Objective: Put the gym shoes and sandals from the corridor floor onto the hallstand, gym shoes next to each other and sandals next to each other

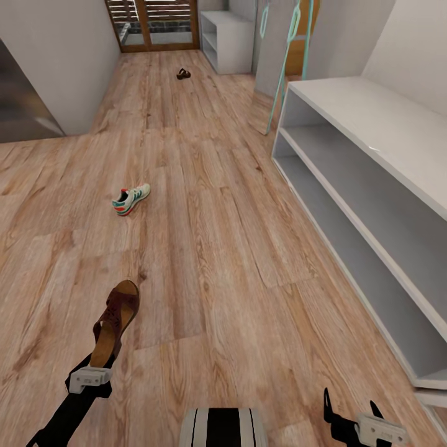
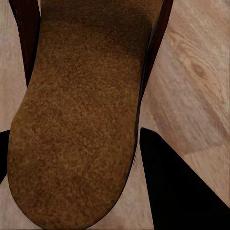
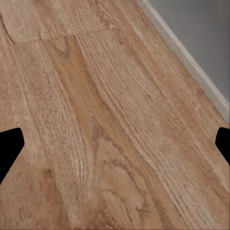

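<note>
Left jaws (image 1: 99,363): clamped on the heel end of a brown sandal (image 1: 115,323); in the left wrist view the tan footbed (image 2: 76,120) runs between the two dark fingers (image 2: 182,187), its sides against them.
Held sandal: toe pointing away from the robot, strap uppermost, low over the corridor floor (image 1: 236,261); whether its sole touches the planks cannot be told.
Right jaws (image 1: 351,415): apart, nothing between them; the right wrist view has the two fingertips (image 3: 9,146) at opposite edges, with bare planks between and a pale grey base strip (image 3: 191,62) running along one side.
Gym shoe (image 1: 131,198): one white shoe with green stripes and red-orange accents, lying on the floor ahead of the held sandal, well apart from it, toe pointing right and away.
Second sandal (image 1: 183,74): far down the corridor, on the floor, near the glazed wooden door (image 1: 152,25).
Hallstand (image 1: 372,205): along the right side of the corridor, white-grey, thick flat top over two tiers; the top and both tiers are bare where they show.
In the way: open floor lies between the held sandal and the hallstand's lower tier.
Further off: a teal ladder-like frame (image 1: 282,68) leans past the hallstand's far end; a smaller white shelf unit (image 1: 226,40) stands by the door.
Robot trunk (image 1: 223,427): striped, at the near edge between the arms.
</note>
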